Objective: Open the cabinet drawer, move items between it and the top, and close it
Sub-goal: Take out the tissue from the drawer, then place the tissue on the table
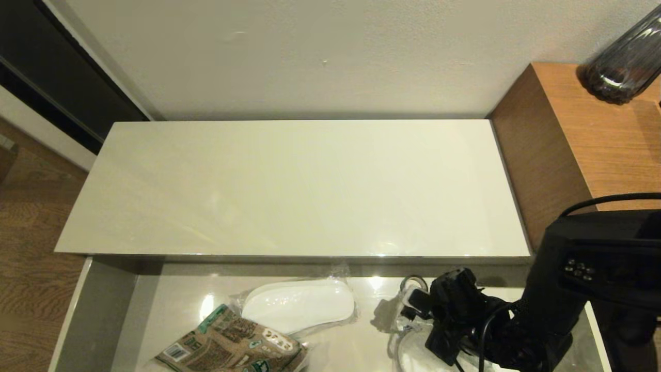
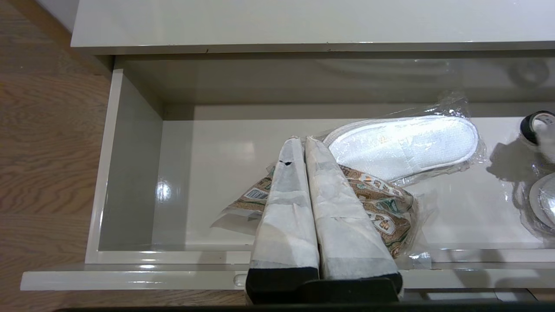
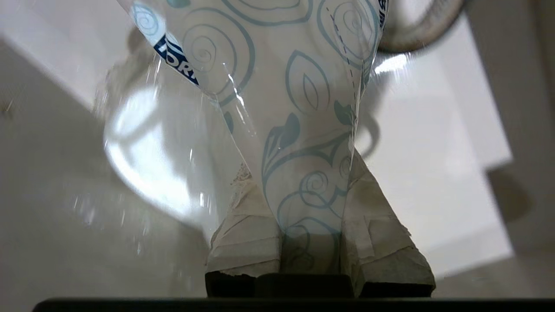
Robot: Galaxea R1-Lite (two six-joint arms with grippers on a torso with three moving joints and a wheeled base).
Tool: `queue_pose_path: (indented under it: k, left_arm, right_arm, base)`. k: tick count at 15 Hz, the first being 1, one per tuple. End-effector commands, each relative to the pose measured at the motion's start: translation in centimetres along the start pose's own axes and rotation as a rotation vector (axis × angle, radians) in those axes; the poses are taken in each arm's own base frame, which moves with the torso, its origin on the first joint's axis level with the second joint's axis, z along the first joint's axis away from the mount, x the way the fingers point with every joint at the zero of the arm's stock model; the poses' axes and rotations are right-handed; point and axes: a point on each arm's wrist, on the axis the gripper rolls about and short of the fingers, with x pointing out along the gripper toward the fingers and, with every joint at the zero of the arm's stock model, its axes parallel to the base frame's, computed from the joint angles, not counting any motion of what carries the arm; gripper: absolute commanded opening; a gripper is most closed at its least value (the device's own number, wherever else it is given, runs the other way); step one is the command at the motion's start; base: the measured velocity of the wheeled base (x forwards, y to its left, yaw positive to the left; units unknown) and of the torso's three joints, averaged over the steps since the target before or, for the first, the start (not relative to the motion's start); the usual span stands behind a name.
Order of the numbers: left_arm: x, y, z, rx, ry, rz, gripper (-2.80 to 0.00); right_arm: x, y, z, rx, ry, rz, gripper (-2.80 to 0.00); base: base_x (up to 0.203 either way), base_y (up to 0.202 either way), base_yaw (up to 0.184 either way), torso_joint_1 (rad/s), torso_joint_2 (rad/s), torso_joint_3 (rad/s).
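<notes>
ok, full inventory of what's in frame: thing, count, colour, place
cabinet top: 1, glossy cream-white, bare, against the wall
cabinet drawer: 1, cream-white with grey side walls, pulled open
bagged slippers: 2, white, in drawer; second at its right end
printed packet: 1, brown-green, in drawer, overlapping the middle slipper
tape ring: 1, dark, in drawer, right
tissue pack: 1, white with blue swirls, between right gripper's fingers
wooden unit: 1, orange-brown, right of top
vase: 1, dark glass, on unit
left gripper: shut, above packet
right gripper: in drawer, pinching tissue pack
</notes>
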Motion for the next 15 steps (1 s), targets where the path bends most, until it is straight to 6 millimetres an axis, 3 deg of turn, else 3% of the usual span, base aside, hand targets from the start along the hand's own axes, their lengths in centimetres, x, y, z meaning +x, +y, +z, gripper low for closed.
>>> queue_pose_path:
  k: [1, 5, 8, 12, 15]
  left_arm:
    - [0.0, 0.0, 0.0, 0.0, 0.001, 0.0, -2.8]
    - [0.0, 0.0, 0.0, 0.0, 0.001, 0.0, -2.8]
    - [0.0, 0.0, 0.0, 0.0, 0.001, 0.0, -2.8]
    - [0.0, 0.0, 0.0, 0.0, 0.001, 0.0, -2.8]
    - [0.0, 0.0, 0.0, 0.0, 0.001, 0.0, -2.8]
  right_arm:
    - [-3.3, -0.7, -0.3, 0.004, -0.028, -0.016, -2.8]
    - [-6.5, -0.6, -2.0, -0.005, -0.012, -0.008, -2.8]
    - [-10.1, -1.5, -2.3, 0.005, -0.056, -0.032, -2.8]
    - [-16.0, -3.4, -1.9, 0.015, -0.135, -0.057, -2.8]
    - [-19.7, -5.0, -0.5, 0.001, -0.264, -0.061, -2.8]
  base:
    - [0.0, 0.0, 0.0, 0.0, 0.0, 0.0]
    - [0.0, 0.0, 0.0, 0.0, 0.0, 0.0]
    - [0.0, 0.0, 0.0, 0.0, 0.0, 0.0]
    - [0.0, 0.0, 0.0, 0.0, 0.0, 0.0]
    - [0.0, 0.0, 0.0, 0.0, 0.0, 0.0]
